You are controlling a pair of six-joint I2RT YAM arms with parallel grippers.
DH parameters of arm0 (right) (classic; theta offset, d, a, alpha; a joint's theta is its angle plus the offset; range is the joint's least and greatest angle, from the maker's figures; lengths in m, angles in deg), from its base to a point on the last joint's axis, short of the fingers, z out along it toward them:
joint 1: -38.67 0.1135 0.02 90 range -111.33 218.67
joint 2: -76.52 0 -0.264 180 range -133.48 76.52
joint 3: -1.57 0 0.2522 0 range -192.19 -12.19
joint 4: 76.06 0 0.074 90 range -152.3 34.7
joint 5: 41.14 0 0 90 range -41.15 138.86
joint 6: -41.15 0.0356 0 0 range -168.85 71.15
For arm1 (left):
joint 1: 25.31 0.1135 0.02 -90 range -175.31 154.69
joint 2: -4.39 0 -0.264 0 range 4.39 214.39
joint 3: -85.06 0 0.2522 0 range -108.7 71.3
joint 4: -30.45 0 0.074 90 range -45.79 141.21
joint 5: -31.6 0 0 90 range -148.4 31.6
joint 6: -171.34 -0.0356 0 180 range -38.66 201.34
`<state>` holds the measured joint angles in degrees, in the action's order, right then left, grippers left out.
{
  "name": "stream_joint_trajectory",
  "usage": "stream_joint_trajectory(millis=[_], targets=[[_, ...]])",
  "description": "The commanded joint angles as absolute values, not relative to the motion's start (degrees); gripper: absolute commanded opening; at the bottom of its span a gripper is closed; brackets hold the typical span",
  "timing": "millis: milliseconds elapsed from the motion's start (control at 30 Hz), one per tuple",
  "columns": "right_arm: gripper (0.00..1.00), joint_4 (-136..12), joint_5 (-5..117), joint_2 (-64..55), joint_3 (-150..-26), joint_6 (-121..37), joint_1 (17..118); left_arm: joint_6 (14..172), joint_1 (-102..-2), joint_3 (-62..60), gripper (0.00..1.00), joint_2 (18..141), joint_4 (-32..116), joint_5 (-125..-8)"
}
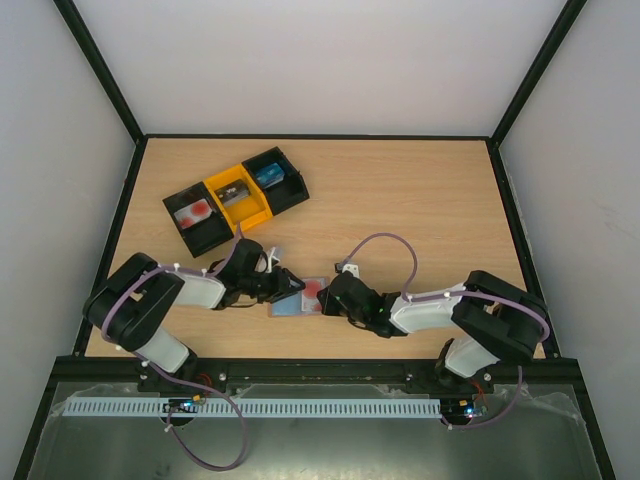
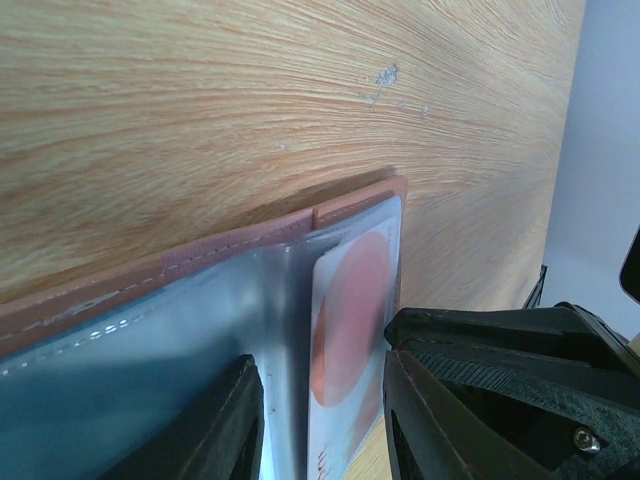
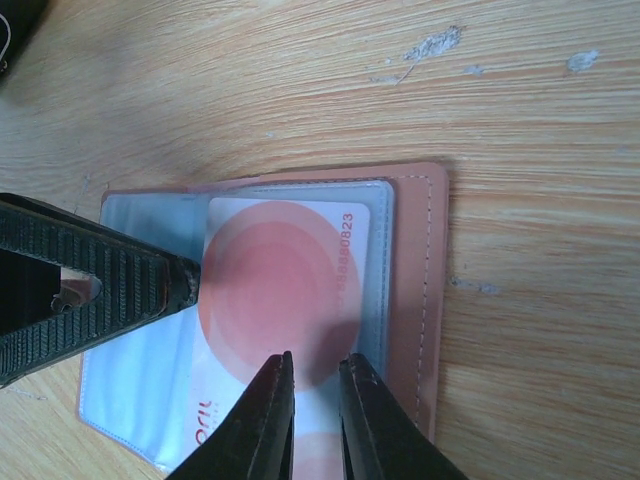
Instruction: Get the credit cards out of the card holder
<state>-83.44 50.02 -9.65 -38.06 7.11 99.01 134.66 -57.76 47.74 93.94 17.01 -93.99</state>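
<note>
One glossy red-disc card (image 3: 270, 290) is lying in the flat stitched holder (image 3: 420, 300); right hand (image 3: 316, 362) is hovering narrow at its 6 o'clock, ribbed left hand (image 2: 322, 365) at 9 o'clock, grip unclear.

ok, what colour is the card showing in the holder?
The card is white with pinkish-red concentric circles and red lettering; best in the right wrist view.

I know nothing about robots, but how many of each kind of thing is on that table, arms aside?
Card holder: 1
Tray: 1
Cards: 4 (red-circle card, red-marked card, dark card, blue card)
Total: 6
</note>
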Motion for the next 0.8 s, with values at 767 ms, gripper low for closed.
stream_joint_trajectory(millis=[767], targets=[[0.12,-85.2,49.6,-12.2,-37.0,8.7,99.0,139.8,-57.7,51.8,0.05,96.3,4.7,-97.7]])
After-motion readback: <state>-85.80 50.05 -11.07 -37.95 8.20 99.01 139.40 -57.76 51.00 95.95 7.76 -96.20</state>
